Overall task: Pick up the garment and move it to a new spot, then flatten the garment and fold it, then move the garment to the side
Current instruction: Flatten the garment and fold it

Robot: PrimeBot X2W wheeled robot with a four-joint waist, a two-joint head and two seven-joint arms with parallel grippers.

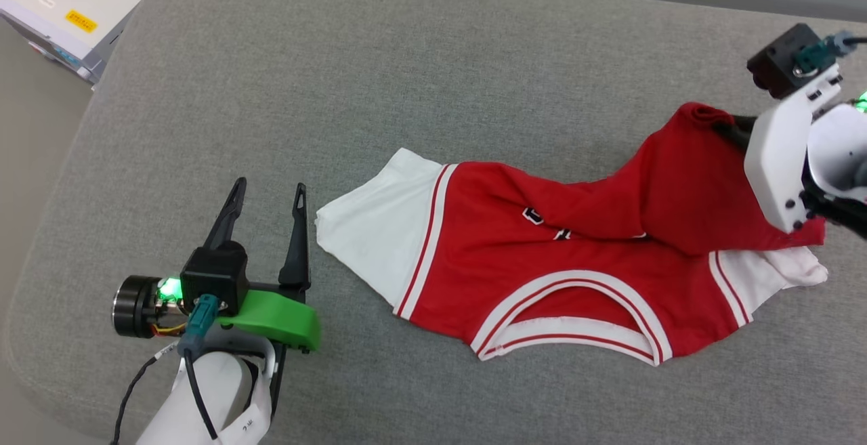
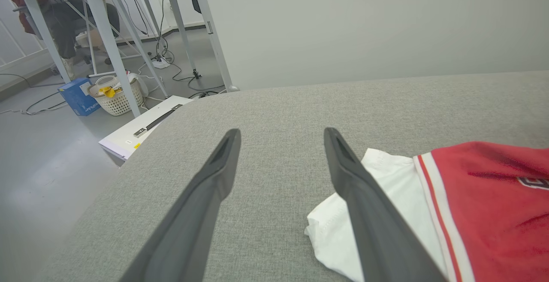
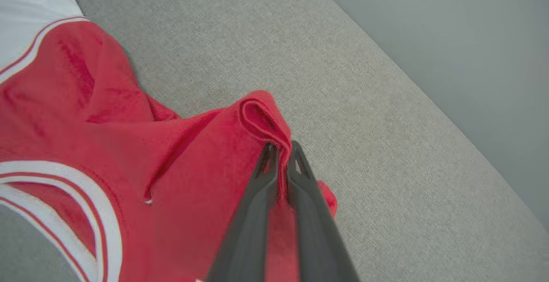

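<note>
The right hand (image 3: 281, 147) pinches the shirt (image 1: 515, 262) by its red hem (image 3: 261, 114), shirt rumpled on the cushion (image 1: 339, 93). The left hand (image 1: 269, 191) gapes beside the sleeve (image 1: 366, 228). Thin pinch: a lift could slip it free.

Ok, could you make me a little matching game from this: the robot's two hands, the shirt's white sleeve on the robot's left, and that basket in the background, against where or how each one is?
Column one:
1. left hand
2. right hand
3. white sleeve on the robot's left
4. white basket

Column two:
A. shut on a red fold of the T-shirt
B. on the floor, beside a blue box
C. open, holding nothing
D. lying flat on the grey cushion

Pairs: 1-C, 2-A, 3-D, 4-B.
</note>
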